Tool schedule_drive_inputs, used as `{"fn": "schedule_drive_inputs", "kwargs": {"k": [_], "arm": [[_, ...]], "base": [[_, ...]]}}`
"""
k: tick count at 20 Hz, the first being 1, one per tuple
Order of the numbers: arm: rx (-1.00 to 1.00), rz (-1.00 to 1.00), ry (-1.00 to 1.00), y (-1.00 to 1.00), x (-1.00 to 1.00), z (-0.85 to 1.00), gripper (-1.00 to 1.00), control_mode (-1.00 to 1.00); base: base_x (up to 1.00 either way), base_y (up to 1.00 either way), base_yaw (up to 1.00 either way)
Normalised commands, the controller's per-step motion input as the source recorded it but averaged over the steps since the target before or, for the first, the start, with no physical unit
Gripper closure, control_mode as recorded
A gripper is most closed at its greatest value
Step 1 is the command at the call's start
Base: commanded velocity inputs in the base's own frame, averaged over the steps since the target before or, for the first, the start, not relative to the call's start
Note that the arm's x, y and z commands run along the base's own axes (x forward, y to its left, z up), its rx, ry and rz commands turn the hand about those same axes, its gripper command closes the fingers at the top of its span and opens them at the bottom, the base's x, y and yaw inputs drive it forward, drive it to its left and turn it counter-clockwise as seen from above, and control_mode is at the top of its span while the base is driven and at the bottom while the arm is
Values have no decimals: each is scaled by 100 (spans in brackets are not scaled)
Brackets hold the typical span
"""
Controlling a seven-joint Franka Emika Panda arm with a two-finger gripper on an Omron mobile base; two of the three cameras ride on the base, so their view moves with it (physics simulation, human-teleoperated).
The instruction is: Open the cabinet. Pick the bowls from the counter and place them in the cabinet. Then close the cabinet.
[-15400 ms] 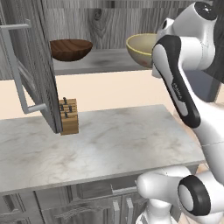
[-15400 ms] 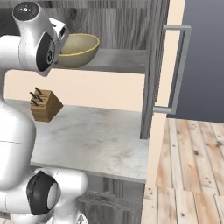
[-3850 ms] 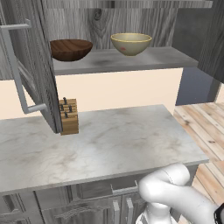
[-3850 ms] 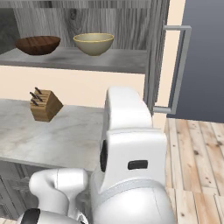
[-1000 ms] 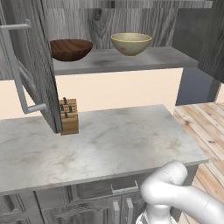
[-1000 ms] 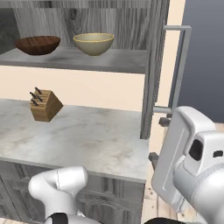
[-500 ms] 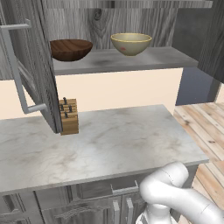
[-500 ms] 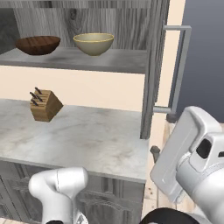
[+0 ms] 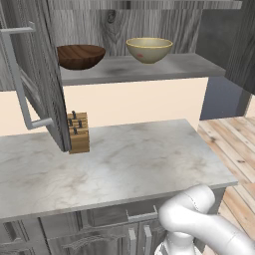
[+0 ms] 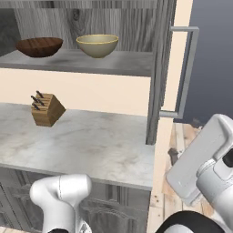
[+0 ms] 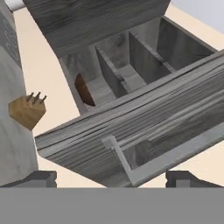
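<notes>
The cabinet stands open, both doors swung out. On its lower shelf sit the bowls: the dark brown wooden one at the left and the beige one to its right. The counter lies below them. In the hand view my gripper is open, its fingertips far apart, and it faces the outer side of the right door with the grey bar handle close ahead. The brown bowl shows inside the cabinet there.
A wooden knife block stands on the counter under the shelf. The left door juts out over the counter's left part. The right door with its handle sticks out past the counter's right end, above the wooden floor.
The arm has left the shelf, where it reached by the beige bowl, and swung low to the right beside the right door. In the last second it shifted slightly. The brown bowl stayed put, but the beige one moved and now sits level on the shelf.
</notes>
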Motion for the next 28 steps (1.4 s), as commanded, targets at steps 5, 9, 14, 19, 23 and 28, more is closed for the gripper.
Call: {"fn": "schedule_drive_inputs", "kwargs": {"k": [5,9,14,19,23,28], "arm": [[5,0,0,-25,28,-5,-100,-100],[2,0,0,-12,43,-20,-100,-100],[3,1,0,-26,37,-15,-100,-100],[4,4,0,-40,27,-6,-100,-100],[8,8,1,-27,43,-1,-100,-100],[8,11,1,-16,48,-3,-100,-100]], "base": [[0,0,0],[0,0,0],[0,0,0],[0,0,0],[0,0,0],[0,0,0]]}}
